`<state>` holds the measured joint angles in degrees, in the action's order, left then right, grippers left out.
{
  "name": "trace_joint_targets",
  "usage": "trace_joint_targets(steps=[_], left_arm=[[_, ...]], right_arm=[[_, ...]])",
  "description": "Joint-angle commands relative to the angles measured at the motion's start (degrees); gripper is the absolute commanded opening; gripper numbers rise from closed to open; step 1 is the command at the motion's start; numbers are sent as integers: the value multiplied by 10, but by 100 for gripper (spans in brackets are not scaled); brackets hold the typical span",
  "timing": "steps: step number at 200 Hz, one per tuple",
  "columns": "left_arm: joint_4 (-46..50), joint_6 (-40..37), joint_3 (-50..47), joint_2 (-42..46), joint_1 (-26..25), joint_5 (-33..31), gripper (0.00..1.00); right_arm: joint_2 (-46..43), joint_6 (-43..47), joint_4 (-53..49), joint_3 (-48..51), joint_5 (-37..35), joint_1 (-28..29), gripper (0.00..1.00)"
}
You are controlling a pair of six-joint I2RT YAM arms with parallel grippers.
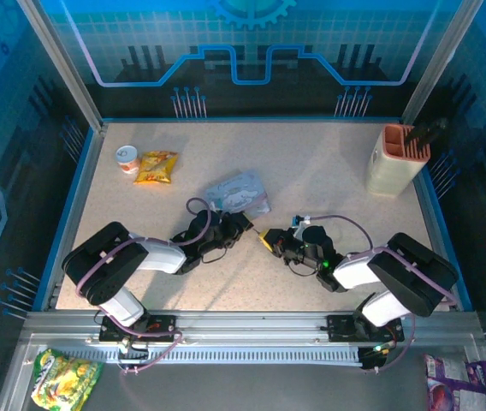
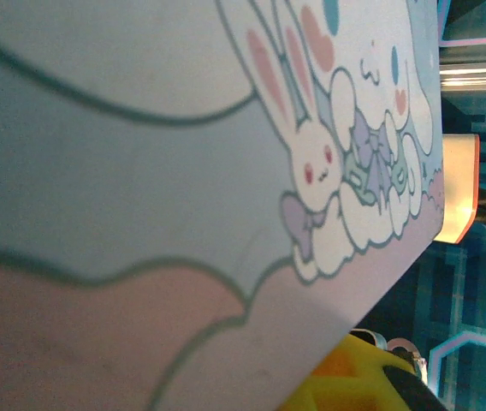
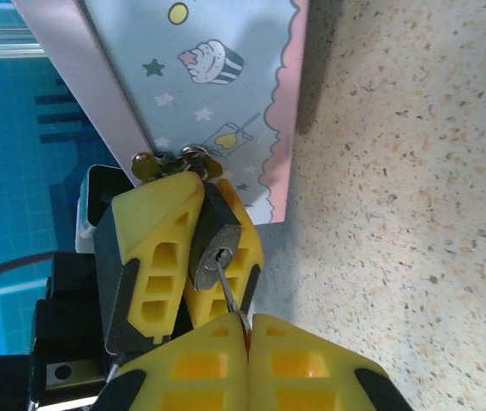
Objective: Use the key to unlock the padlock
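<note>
The top external camera is looking down from above and behind the arm bases, taking in the whole speckled table [image 1: 337, 180]. The left wrist camera is sitting almost against the cartoon tin [image 2: 140, 171], facing along its printed face. The right wrist camera is looking closely past the right gripper [image 3: 247, 318] at the padlock [image 3: 213, 253] and key [image 3: 228, 291], sharing that tin and the tabletop with the overhead view.

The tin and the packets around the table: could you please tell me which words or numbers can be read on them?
No text is legible.
The tin: cartoon pictures only, no words.
The yellow packet, the cup: print too small.
The green packet, the purple packet: blurred.
The padlock: no readable marking.
</note>
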<state>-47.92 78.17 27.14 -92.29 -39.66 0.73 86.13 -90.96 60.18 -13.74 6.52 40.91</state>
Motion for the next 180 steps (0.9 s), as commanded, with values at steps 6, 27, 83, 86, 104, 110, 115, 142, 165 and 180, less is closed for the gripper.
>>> trace_joint_targets(steps=[6,27,83,86,104,110,115,142,165,180], left_arm=[[-39,24,-6,8,-5,3,7],[-34,21,-5,13,-6,2,7],[-20,16,-3,24,-5,-5,7],[-19,17,-4,24,-5,-6,7],[-22,17,-5,25,-5,-6,7],[-21,17,-6,25,-6,-7,7],[-21,17,-8,25,-5,-7,7],[-36,26,-16,20,-6,-7,7],[-32,21,-13,24,-6,-7,7],[-19,20,-11,26,-6,-14,6]], right_arm=[[14,-22,58,-8,3,10,0],[26,-29,72,-8,5,10,0],[99,-93,182,-1,-6,26,0],[101,-94,182,0,-9,26,0],[106,-96,186,3,-18,29,0],[107,-97,193,3,-19,29,0],[108,-97,198,4,-19,29,0],[105,-98,188,6,-24,29,0],[120,-106,209,9,-26,31,0],[127,-111,212,13,-30,32,0]])
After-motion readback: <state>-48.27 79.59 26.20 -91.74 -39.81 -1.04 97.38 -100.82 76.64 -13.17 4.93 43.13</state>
